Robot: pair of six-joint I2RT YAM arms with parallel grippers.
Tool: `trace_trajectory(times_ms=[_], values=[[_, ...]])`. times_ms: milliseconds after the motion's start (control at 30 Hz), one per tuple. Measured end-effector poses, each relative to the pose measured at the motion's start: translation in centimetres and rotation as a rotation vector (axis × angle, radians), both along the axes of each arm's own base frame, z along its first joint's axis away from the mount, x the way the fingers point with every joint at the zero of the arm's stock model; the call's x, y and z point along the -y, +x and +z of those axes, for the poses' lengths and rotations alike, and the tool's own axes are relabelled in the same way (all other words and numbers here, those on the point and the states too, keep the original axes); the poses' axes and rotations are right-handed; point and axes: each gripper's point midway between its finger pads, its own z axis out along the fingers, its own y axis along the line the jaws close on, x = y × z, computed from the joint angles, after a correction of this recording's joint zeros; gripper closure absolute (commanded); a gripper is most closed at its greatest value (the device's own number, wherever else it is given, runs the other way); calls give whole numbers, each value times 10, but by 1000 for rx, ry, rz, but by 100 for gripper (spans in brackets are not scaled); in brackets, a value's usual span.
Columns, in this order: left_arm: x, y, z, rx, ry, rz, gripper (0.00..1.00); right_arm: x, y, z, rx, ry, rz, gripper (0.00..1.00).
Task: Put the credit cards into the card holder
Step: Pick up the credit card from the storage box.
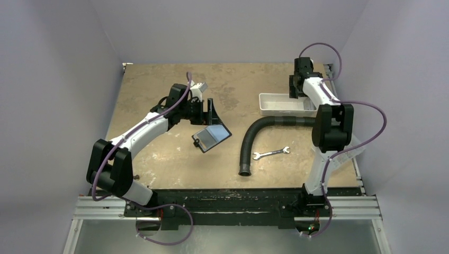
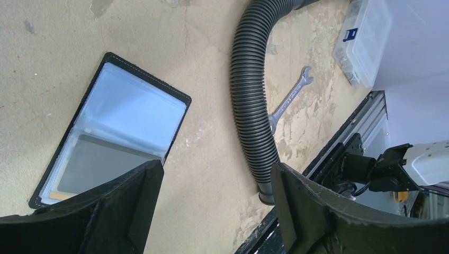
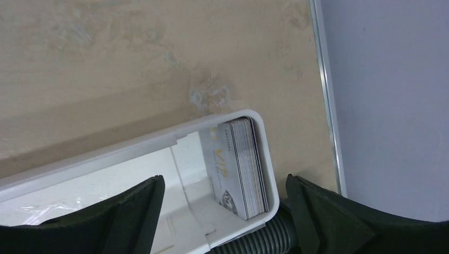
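One tan, worn table (image 1: pixel 159 159) is seen, with two arms bolted at its near edge: the left arm (image 1: pixel 143 127) is stretched toward the middle and the right arm (image 1: pixel 331 127) is reached to the far right. One black ribbed hose (image 1: pixel 254 129) is laid in a curve from the middle of the table up to the right. Its upper end is met by one white rectangular tray (image 1: pixel 280 106) at the far right. One clear compartment box (image 2: pixel 365 37) is set at the table's right edge.

One card holder (image 1: pixel 210 137) is laid open and flat on the table, left of the hose and well apart from the tray, with two clear-fronted halves shown. A grey panel is seen in one half; whether it is a card cannot be told. One silver wrench (image 1: pixel 271 153) is laid just right of the hose.

The credit cards (image 3: pixel 241 169) are gathered in one stack, stood on edge in the end corner of the tray. A pale face with gold lettering is turned outward. The edges are too fine to be counted.

The left gripper (image 2: pixel 216 169) is held just beside the holder, its jaws spread wide with nothing between them. The right gripper (image 3: pixel 225 180) is held over the tray's end, jaws likewise spread wide and nothing pinched.
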Motion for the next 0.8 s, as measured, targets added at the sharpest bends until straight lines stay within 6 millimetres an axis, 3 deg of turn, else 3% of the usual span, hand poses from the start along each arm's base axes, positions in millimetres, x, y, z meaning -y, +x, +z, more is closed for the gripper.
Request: trace_trajectory(times_ms=[233, 633, 800], values=[[-2, 1, -1, 0, 5, 3, 20, 14, -12, -22, -103, -34, -28, 16], [-4, 2, -1, -1, 5, 7, 20, 42, -19, -30, -131, -56, -86, 33], [-4, 2, -1, -1, 5, 7, 19, 42, -20, -39, -150, -54, -86, 36]])
